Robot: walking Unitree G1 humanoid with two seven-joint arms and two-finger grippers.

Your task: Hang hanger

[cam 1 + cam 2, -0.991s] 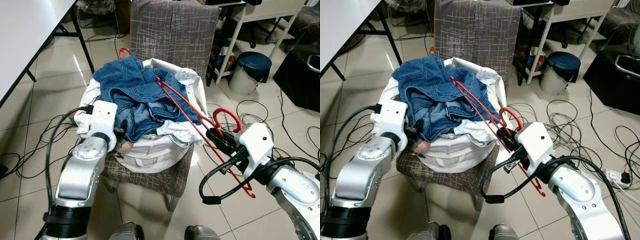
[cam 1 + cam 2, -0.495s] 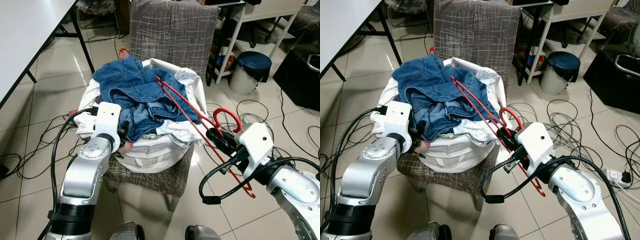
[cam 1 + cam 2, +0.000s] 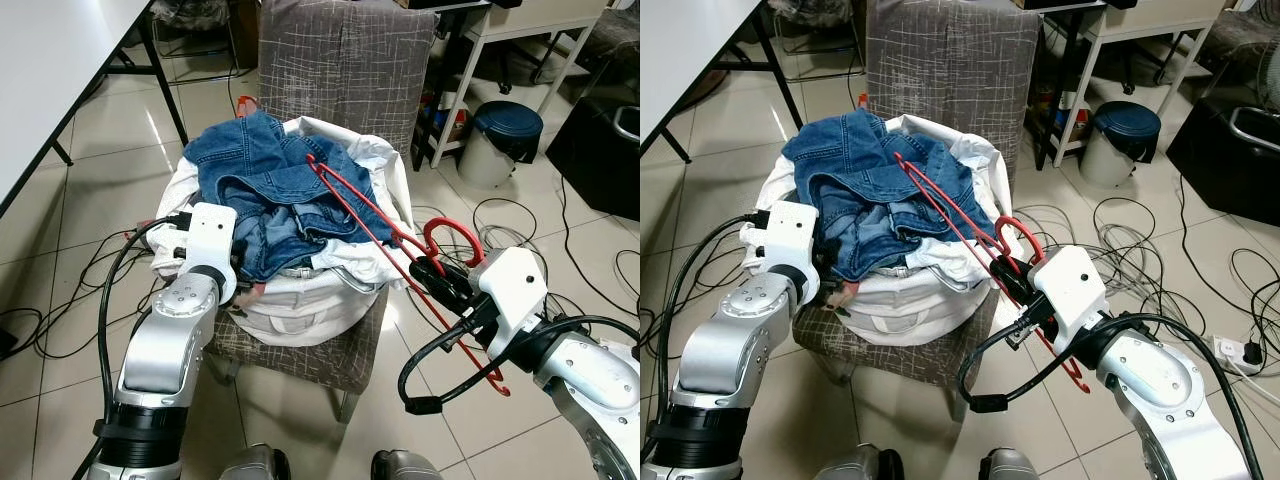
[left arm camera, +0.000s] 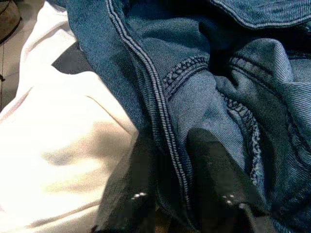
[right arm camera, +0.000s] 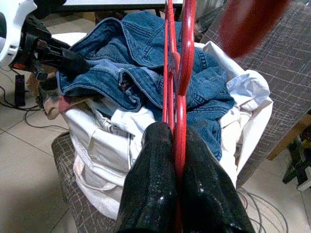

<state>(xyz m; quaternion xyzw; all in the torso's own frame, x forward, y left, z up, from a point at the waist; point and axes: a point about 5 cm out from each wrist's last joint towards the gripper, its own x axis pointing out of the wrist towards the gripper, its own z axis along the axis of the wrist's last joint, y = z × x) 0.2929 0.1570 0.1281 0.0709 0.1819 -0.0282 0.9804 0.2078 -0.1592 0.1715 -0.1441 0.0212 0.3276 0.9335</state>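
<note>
Red hanger (image 3: 372, 232) pinched tight near its neck by the right gripper (image 3: 432, 277), both black fingers (image 5: 151, 180) pressed together on the red bars. Stretches from the right side of the scene, hook end curling up just beside the gripper, far tip held in the air above the jeans (image 3: 262, 185). Lower end dangling past the right arm toward the floor (image 3: 300, 420).

Jeans heaped on top of a pile of white laundry (image 3: 300, 300), all of it sitting on the seat of a grey patterned chair (image 3: 345, 62) in the middle. Chair back standing upright at the far side.

Left gripper (image 4: 176, 170) pushed into the left, near side of the pile, its two fingers (image 4: 209, 170) close on either side of a denim seam, so pinching a fold of the jeans by the look of the wrist view. White cloth right next to that fold.

Off to the far right, a dark blue bin (image 3: 503, 142) next to a white table leg (image 3: 455, 90), well apart from the chair. Loose cables (image 3: 520, 225) scattered over the tiles on the right, more on the left under a white table (image 3: 50, 60) with black legs. Black cable looping off the right arm close to the hanger's lower end.
</note>
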